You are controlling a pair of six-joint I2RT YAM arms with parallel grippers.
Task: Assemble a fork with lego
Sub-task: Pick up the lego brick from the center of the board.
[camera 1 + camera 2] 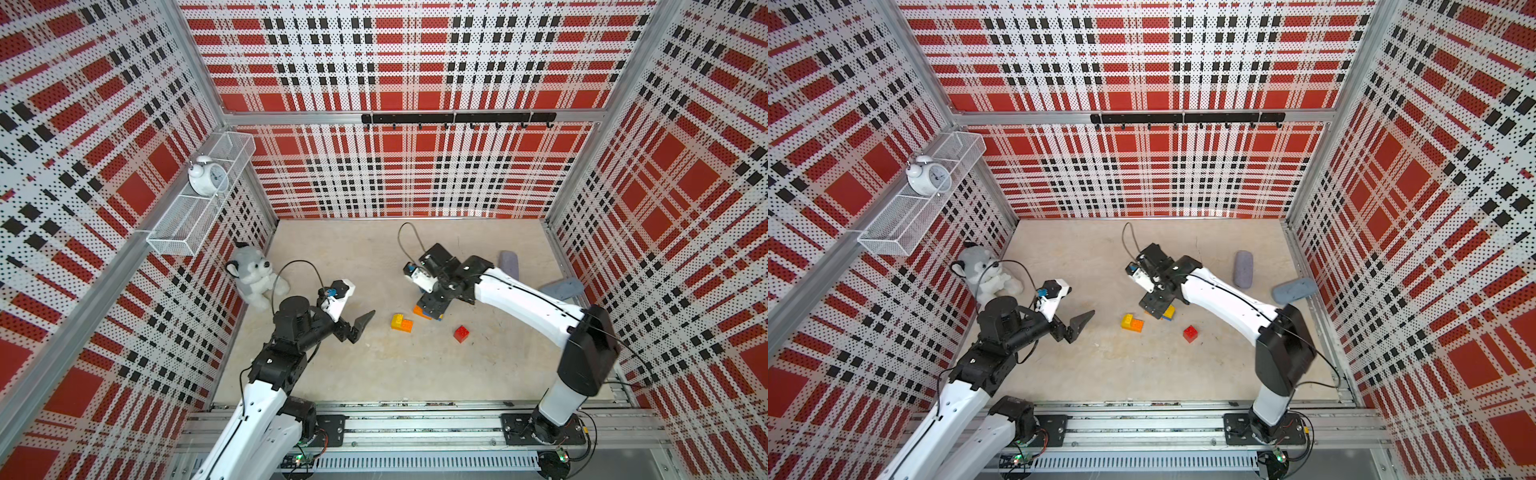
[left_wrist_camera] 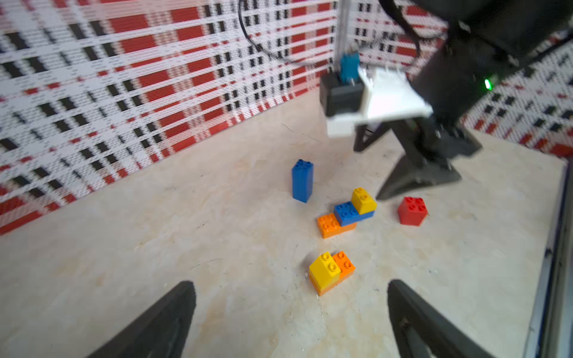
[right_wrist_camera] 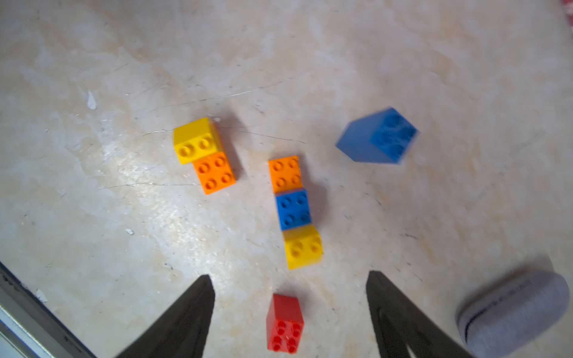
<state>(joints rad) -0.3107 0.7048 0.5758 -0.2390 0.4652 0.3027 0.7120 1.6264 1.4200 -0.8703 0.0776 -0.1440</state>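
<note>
Top views, both: show the black left gripper [image 1: 360,324] spread wide and empty, left of centre above the beige marbled counter [image 1: 374,374]. Put the black right gripper [image 1: 430,305] at centre, right over a stepped orange, blue and yellow brick stack [image 1: 420,311], mostly hidden beneath it. Place a yellow-on-orange plastic brick pair [image 1: 1132,323] just left of that, a red square plastic brick [image 1: 1190,333] lower right.

Left wrist view: frames the left gripper [image 2: 291,310] open along the bottom edge, gripping nothing. Sets the pair [image 2: 331,272] just above, the stack [image 2: 347,212] at centre right, a tall blue plastic brick [image 2: 302,180] upright beside it.

Right wrist view: shows the right gripper [image 3: 290,276] parted wide, clamping nothing, the red brick [image 3: 285,324] seen between its fingers, untouched; blue brick [image 3: 376,136] blurred at upper right.
</note>
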